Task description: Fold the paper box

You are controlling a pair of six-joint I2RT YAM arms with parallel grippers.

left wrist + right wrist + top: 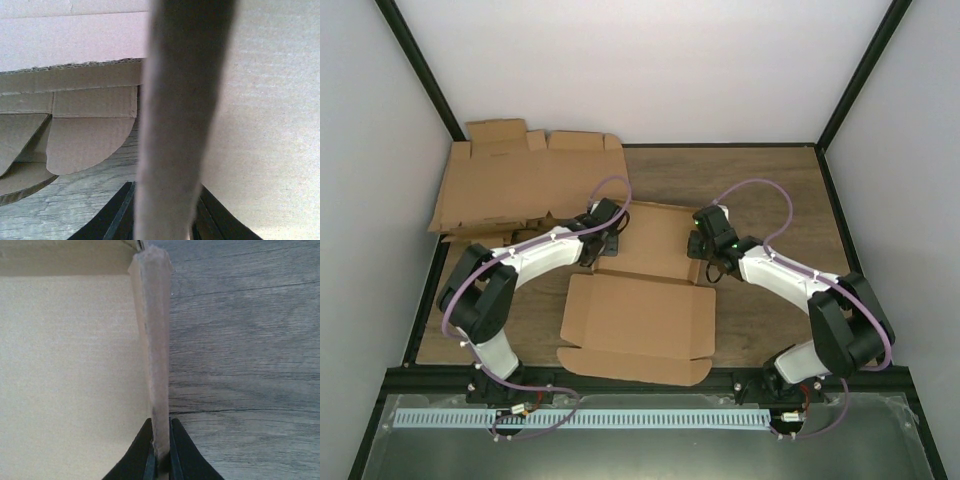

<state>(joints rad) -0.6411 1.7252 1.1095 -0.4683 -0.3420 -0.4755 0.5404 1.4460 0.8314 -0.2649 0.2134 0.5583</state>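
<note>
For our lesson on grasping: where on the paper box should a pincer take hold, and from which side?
Grip a raised side wall of the paper box, probably from above, one finger inside, one outside: it stands upright and is thin enough to pinch, as the right pincer shows.

cardboard blanks [515, 180]: flat pile, far-left corner | wooden table [670, 170] | slotted rail [580, 417]: near edge

Plain white walls [620, 60] framed by black posts [420, 70] enclose a dark wood-grain counter [760, 190] under soft even light.
</note>
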